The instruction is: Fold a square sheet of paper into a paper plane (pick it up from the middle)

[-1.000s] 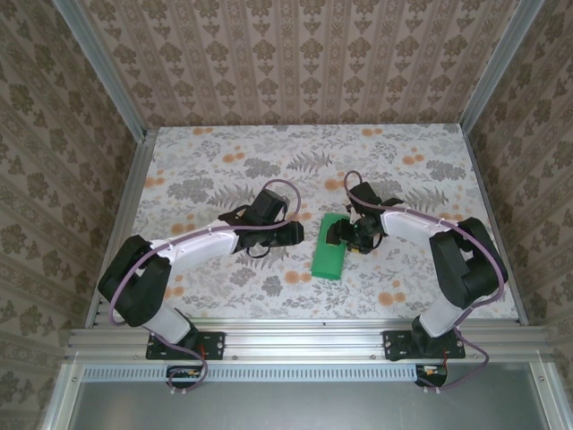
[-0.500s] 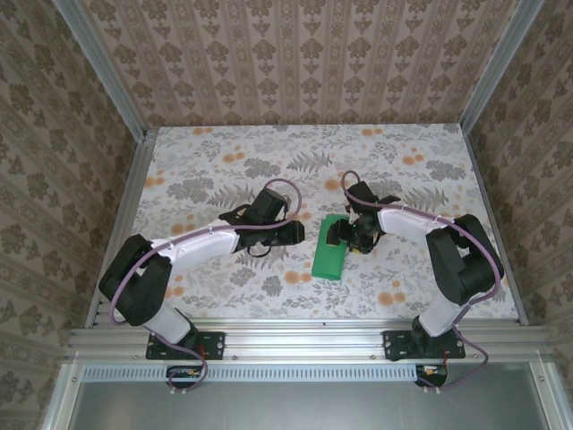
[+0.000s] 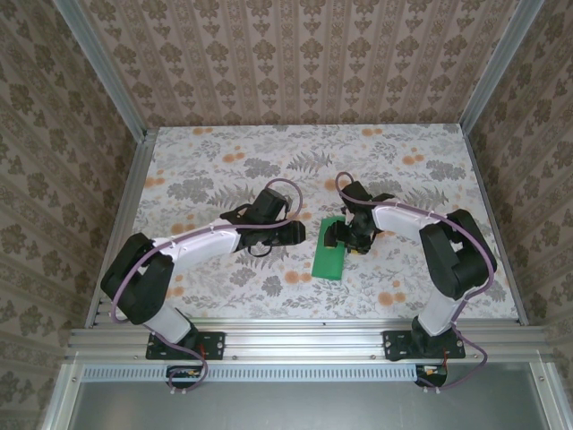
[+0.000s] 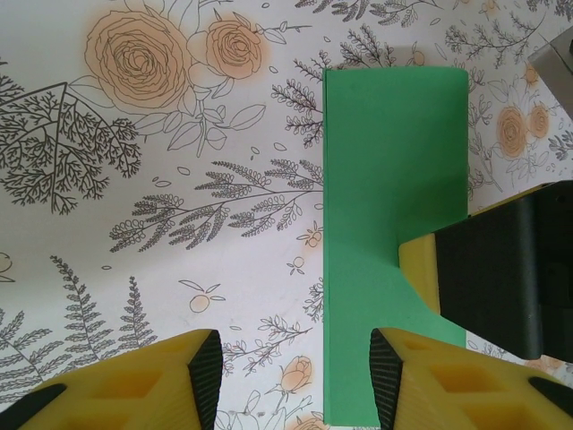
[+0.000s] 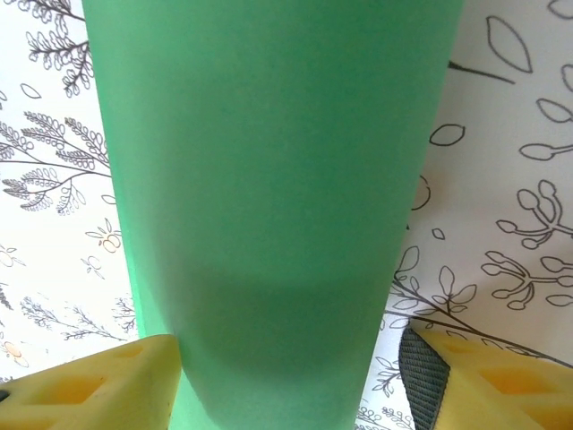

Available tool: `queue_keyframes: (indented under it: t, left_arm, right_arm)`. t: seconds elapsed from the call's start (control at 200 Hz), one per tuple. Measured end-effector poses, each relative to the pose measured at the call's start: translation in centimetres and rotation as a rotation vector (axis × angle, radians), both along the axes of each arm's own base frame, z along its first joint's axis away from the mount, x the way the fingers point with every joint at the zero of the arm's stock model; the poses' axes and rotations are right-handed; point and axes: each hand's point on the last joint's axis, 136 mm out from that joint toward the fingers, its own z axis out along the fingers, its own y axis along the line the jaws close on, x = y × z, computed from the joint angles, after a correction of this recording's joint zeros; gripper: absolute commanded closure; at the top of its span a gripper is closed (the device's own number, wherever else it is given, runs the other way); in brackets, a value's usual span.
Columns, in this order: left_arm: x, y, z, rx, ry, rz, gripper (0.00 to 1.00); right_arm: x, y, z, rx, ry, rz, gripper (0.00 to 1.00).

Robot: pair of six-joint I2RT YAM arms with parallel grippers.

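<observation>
The green sheet of paper lies folded into a long rectangle on the floral tabletop, mid-table. In the left wrist view the paper runs lengthwise, its left edge straight. My left gripper is open just left of the sheet, its right finger over the paper's near corner. It also shows from above as the left gripper. My right gripper hovers open over the sheet's far end. In its own view the paper bulges up between the wide-apart fingers of the right gripper and hides the left pad.
Aluminium rails border the table's near edge, and patterned walls close the other three sides. The right gripper's black body and yellow finger overlap the paper's right edge in the left wrist view.
The right gripper has sunk slightly over the paper's far end, its forearm swinging left. The left arm and the paper have stayed put.
</observation>
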Motion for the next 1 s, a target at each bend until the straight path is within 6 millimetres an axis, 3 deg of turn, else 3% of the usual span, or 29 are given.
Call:
queue_keyframes:
  t: [0.66, 1.0]
  left_arm:
    - [0.01, -0.31, 0.05, -0.007, 0.007, -0.008, 0.53]
    - [-0.06, -0.46, -0.21, -0.007, 0.017, -0.013, 0.59]
  right_arm:
    - [-0.02, -0.16, -0.17, -0.018, 0.013, -0.003, 0.31]
    - [0.04, -0.15, -0.24, -0.018, 0.015, -0.013, 0.3]
